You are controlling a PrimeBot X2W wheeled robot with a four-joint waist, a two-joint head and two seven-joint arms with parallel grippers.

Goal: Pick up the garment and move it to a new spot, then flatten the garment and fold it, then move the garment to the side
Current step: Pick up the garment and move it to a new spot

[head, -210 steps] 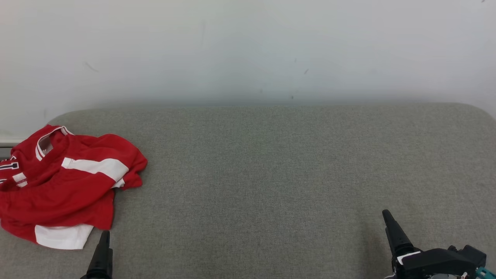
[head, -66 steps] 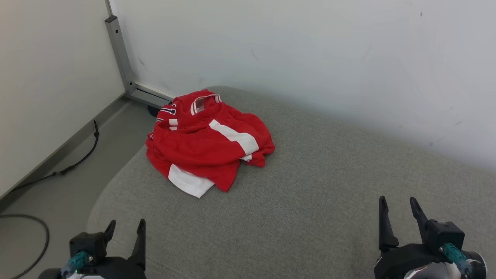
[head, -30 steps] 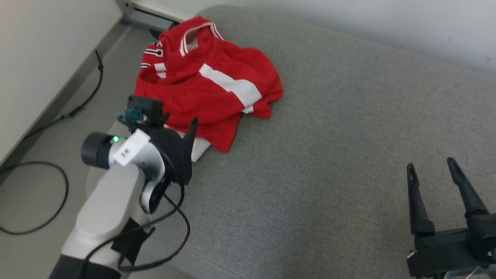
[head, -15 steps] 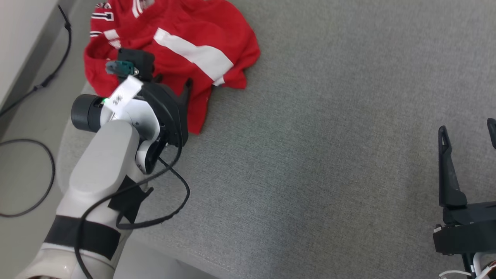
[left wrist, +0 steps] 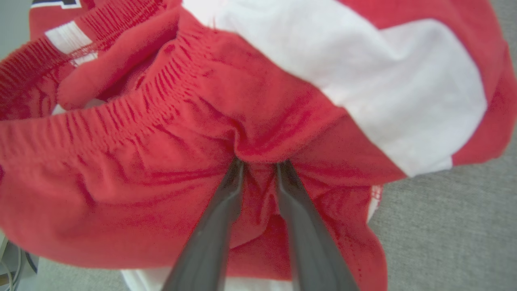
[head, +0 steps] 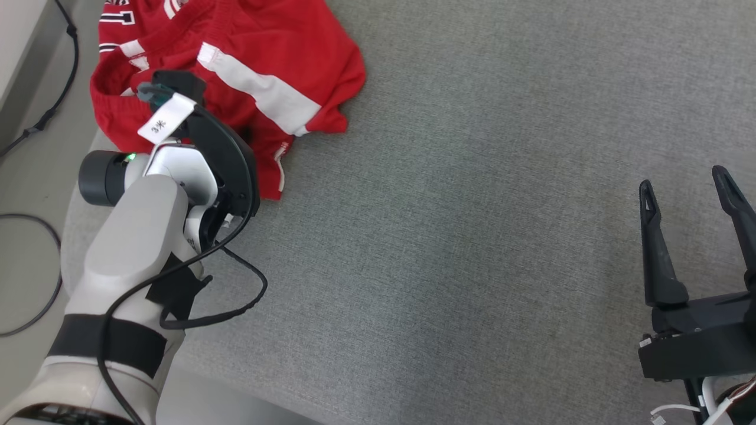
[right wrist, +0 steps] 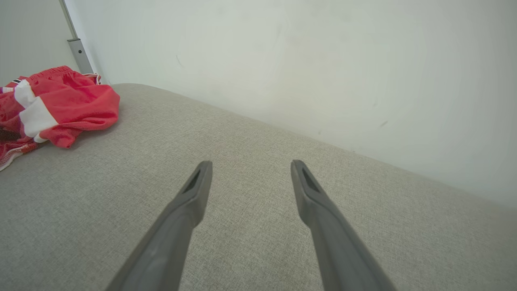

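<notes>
**Taking a pinch of the garment (head: 331, 71) at the cushion's left edge**

I am pressing my left gripper (left wrist: 260, 163) down into the crumpled red-and-white heap. Its fingers are standing close together with a ridge of red cloth gathered between the tips. I am judging this a grip just below the elastic waistband, taken in the bulk so the heap lifts as one. The garment is lying bunched at the left edge of the grey cushion (head: 472, 206), which alone is bearing it. My right gripper (head: 684, 180) is hovering wide apart and empty over bare cushion, well apart from the cloth, probably being kept free for the flattening.
</notes>
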